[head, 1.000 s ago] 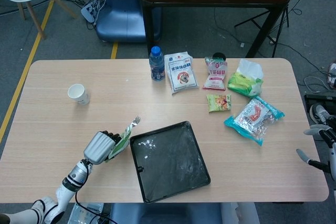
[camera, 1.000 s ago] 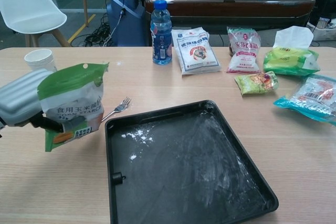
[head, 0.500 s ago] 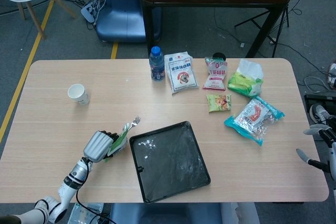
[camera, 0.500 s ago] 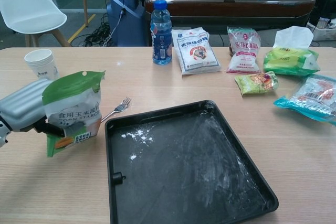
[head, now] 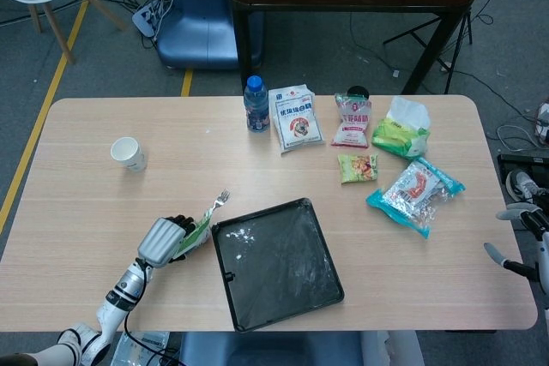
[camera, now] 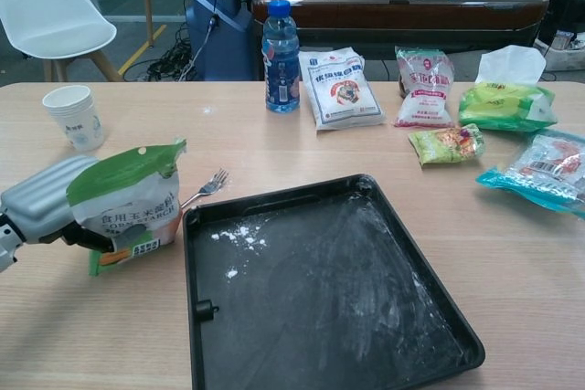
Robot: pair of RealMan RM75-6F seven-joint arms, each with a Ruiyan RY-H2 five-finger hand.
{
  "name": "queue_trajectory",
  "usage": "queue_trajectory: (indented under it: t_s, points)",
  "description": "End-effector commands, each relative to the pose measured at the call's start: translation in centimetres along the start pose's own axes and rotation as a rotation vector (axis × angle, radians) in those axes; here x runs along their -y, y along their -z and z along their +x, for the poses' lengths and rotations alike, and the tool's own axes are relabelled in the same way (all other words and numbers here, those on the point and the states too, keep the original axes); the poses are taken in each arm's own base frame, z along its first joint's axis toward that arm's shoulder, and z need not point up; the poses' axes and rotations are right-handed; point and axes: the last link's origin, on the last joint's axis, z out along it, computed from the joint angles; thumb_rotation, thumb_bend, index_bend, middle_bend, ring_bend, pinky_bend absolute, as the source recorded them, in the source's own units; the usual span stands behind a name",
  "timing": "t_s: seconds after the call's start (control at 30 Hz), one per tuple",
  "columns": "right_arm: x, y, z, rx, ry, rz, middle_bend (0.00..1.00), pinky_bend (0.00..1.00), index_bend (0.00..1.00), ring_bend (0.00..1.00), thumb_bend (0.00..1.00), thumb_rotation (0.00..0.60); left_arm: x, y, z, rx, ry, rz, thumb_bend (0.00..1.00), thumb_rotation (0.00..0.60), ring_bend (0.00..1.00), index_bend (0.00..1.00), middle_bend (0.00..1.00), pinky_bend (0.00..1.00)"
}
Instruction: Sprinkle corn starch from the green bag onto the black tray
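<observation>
Chest view: we are gripping the green corn starch bag (camera: 128, 207) in our left robot hand (camera: 41, 200), upright on the surface just left of the black tray (camera: 320, 285). Letting go carelessly risks toppling it, spilling starch. Right robot hand (head: 521, 242) is hanging idle, fingers unclear.

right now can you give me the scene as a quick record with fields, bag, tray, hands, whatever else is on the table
bag: green bag held by the left hand, set down on the table just left of the tray
tray: black tray, flat on the table, white powder in its far-left part and smeared across it
fork: fork lying behind the bag, beside the tray's far-left corner
right hand: right hand off the table's right edge, holding nothing
other things: paper cup, water bottle, several snack packets along the far side
</observation>
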Motion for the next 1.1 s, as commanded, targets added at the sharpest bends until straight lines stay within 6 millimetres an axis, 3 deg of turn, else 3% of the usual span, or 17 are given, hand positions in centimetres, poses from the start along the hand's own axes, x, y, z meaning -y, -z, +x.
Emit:
queue_trajectory:
  t_s: [0.03, 0.27, 0.53, 1.1]
  points:
    - [0.0, 0.0, 0.0, 0.0, 0.001, -0.002, 0.35, 0.18, 0.42, 0.17, 0.08, 0.6, 0.0, 0.2, 0.0, 0.008, 0.001, 0.006, 0.36, 0.6, 0.29, 0.13, 0.29, 0.51]
    - [-0.1, 0.0, 0.0, -0.001, 0.0, -0.003, 0.35, 0.18, 0.42, 0.17, 0.08, 0.6, -0.1, 1.0, 0.4, 0.038, 0.023, 0.024, 0.36, 0.6, 0.2, 0.0, 0.17, 0.45]
    - [0.0, 0.0, -0.1, 0.0, -0.002, 0.0, 0.35, 0.18, 0.42, 0.17, 0.08, 0.6, -0.1, 2.0, 1.3, 0.065, 0.017, 0.05, 0.35, 0.6, 0.16, 0.0, 0.11, 0.41]
    - [0.0, -0.1, -0.3, 0.002, -0.005, 0.003, 0.35, 0.18, 0.42, 0.17, 0.08, 0.6, -1.0, 4.5, 3.2, 0.113, 0.001, 0.052, 0.35, 0.6, 0.15, 0.0, 0.11, 0.38]
